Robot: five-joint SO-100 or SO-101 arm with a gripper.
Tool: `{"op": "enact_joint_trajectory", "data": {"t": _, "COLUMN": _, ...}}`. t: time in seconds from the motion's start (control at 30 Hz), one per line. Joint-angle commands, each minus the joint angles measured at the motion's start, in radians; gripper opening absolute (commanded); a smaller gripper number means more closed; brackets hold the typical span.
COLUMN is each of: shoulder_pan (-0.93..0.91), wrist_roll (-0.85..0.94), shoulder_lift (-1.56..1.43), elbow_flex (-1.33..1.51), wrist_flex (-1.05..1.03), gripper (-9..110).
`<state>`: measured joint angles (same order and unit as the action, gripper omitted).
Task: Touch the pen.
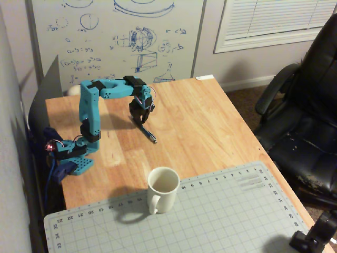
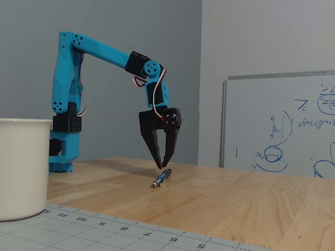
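White mug [image 2: 21,167] foremost, then slim dark pen [image 2: 162,178], metallic-tipped, flat beneath nearly closed, empty pincer [image 2: 163,163].

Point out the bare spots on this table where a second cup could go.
Bare wood lies right of the pen, out to the table edge by the chair. The cutting mat is free right of the mug. Crowded: the back-left, around the arm base, and under the hand poised over the pen.
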<state>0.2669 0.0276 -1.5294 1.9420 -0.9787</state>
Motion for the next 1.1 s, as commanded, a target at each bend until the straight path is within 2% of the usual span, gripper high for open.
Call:
{"op": "enact_joint_trajectory", "data": {"t": 0.0, "shoulder_pan": 0.006, "wrist_roll": 0.009, "shoulder_lift": -0.018, "elbow_flex": -0.083, "wrist_flex": 0.018, "gripper": 1}}
{"op": "enact_joint_trajectory", "data": {"t": 1.07, "shoulder_pan": 0.002, "wrist_roll": 0.009, "shoulder_lift": 0.058, "elbow_flex": -0.135, "wrist_flex": 0.018, "gripper": 1}}
